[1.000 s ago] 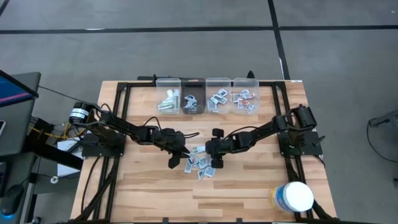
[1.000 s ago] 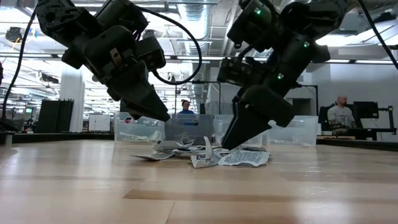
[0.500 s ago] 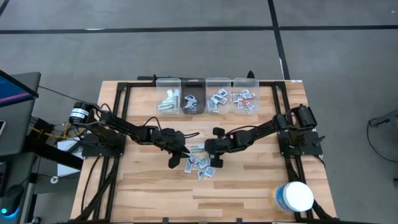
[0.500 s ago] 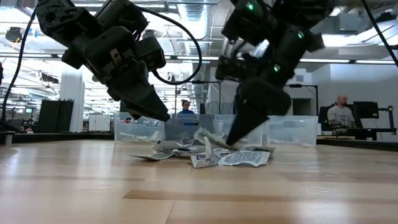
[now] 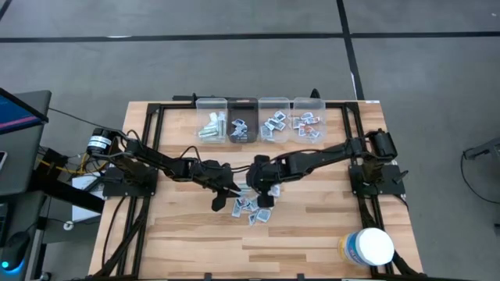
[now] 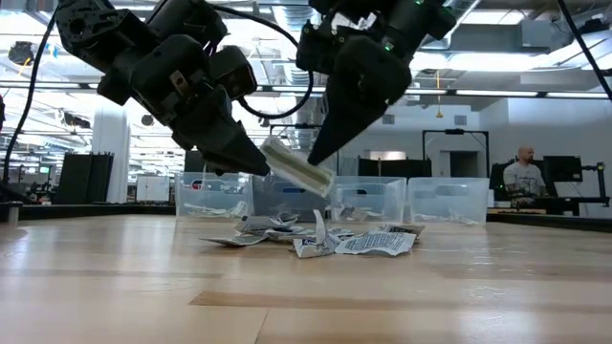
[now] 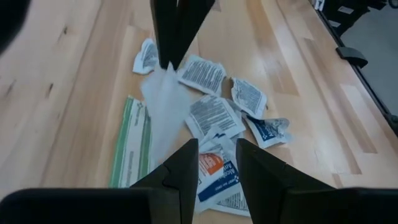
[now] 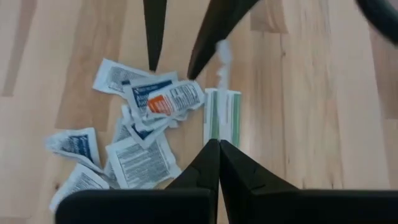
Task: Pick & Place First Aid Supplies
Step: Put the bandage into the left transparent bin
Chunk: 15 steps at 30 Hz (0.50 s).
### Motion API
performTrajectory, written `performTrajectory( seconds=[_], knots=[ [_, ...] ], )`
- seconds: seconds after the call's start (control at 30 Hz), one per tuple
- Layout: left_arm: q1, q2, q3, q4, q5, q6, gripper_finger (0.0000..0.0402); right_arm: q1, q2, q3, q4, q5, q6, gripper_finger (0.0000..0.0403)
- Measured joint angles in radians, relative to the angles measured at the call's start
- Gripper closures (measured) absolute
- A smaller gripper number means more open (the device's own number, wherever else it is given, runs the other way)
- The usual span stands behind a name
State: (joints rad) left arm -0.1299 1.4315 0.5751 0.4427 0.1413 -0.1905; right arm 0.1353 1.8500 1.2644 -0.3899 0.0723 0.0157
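Looking level across the wooden bench (image 6: 115,287), only the low view shows the long pale paper strip (image 6: 298,168) lifted clear above the heap of small white paper packets (image 6: 330,238). The right gripper (image 6: 319,151) is clenched on this strip's end. The left gripper (image 6: 251,162) hangs partly parted just beside it, grasping nothing.

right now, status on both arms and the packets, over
Right gripper shut on a pale packet, lifted clear of the pile. Left gripper open, fingers apart above the pile. Bins behind, path unobstructed.
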Motion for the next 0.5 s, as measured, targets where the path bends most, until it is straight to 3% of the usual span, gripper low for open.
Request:
performTrajectory(
  seconds=[0.3,0.5],
  knots=[
    [0.008,0.0,0.0,0.013,-0.016,0.108,0.0293,0.001,0.0,0.025,-0.006,-0.05,0.001,0.0403],
    [0.025,0.0,0.0,0.007,-0.174,0.214,0.0293,0.002,0.0,0.025,-0.014,-0.062,0.014,0.0403]
  ],
)
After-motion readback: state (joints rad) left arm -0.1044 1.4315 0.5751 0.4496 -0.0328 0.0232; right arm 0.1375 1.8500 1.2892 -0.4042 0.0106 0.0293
